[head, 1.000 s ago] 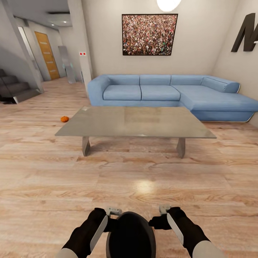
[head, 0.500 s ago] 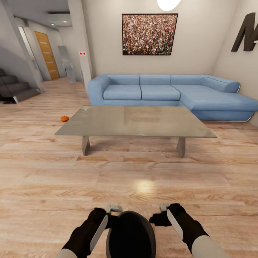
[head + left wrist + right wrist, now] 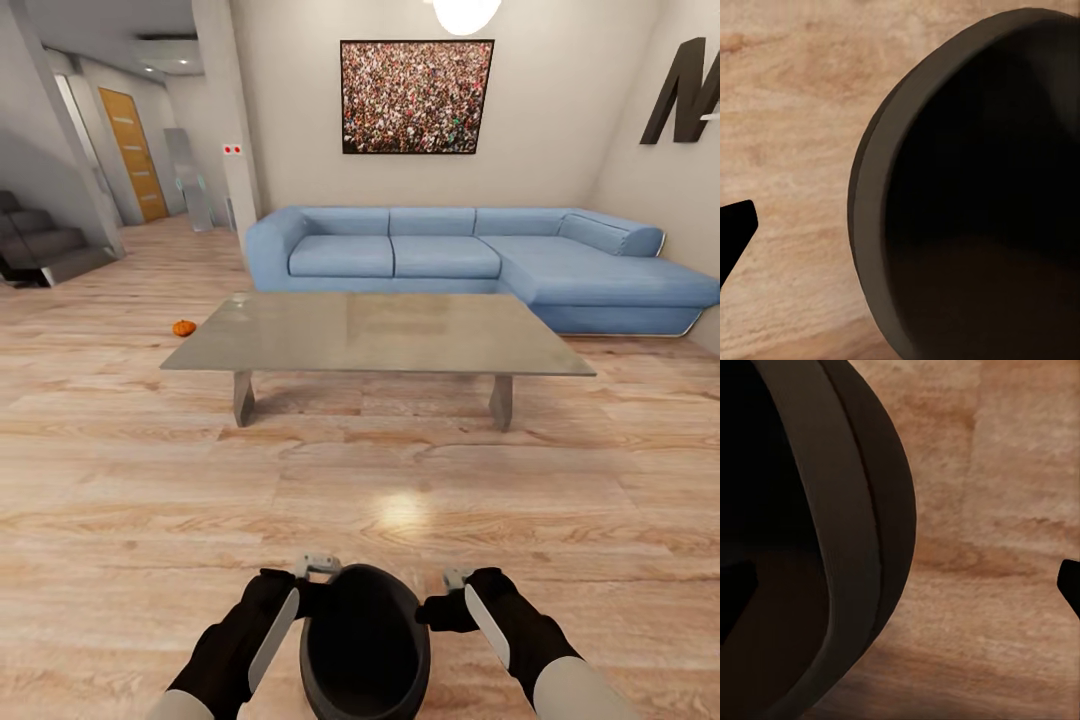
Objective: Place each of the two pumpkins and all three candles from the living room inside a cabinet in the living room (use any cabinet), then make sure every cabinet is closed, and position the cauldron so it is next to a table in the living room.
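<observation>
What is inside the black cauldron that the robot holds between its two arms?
The cauldron looks empty: the head view shows only its dark inner wall and bottom. The near inner wall, under the rim closest to the robot, is hidden, and both wrist views show only shadow there.

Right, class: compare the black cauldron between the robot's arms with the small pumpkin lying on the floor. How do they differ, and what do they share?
Colour: the cauldron is matte black; the pumpkin is orange.
Place: the cauldron sits between the left tool and right tool, near the camera; the pumpkin lies on the wooden floor beyond the table's left end.
Form: the cauldron shows an open, hollow mouth; the pumpkin looks closed.
Shared: both are rounded.
</observation>
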You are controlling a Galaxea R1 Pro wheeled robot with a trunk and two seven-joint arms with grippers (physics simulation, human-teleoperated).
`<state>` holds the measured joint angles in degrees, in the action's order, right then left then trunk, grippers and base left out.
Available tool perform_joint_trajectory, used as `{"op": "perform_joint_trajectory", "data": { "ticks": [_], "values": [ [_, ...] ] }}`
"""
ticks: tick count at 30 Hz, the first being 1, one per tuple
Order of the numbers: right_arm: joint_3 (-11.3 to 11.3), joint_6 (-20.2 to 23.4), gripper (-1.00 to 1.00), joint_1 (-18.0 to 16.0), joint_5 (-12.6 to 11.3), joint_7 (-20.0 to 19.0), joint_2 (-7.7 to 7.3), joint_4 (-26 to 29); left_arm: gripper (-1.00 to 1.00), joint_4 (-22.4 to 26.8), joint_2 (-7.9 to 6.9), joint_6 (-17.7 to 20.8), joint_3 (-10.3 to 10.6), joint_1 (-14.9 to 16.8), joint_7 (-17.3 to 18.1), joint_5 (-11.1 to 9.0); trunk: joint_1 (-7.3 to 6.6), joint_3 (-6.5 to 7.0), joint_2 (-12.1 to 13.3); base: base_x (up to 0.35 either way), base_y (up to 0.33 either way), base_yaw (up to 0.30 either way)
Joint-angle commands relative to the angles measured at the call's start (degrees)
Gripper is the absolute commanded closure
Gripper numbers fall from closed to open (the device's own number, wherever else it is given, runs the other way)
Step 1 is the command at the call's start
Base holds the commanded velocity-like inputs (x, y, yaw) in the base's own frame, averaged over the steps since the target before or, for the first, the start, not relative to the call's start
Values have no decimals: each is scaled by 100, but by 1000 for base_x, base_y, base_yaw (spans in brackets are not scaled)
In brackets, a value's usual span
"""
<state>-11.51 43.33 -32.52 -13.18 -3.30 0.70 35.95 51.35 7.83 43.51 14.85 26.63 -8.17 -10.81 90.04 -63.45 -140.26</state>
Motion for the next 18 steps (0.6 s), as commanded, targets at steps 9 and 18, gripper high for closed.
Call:
{"op": "perform_joint_trajectory", "data": {
  "ticks": [9, 18],
  "values": [
    [0, 0, -100, 0, 0, -8, 0, 3, -100, -31, -1, 1, -6, 0, 0, 0, 132, -108, -241, -1, 0, 0],
    [-8, 0, -100, 1, 0, -20, 0, 9, -100, -49, -4, 1, -20, 0, 0, 0, 183, -301, -308, 0, 0, 0]
  ]
}}
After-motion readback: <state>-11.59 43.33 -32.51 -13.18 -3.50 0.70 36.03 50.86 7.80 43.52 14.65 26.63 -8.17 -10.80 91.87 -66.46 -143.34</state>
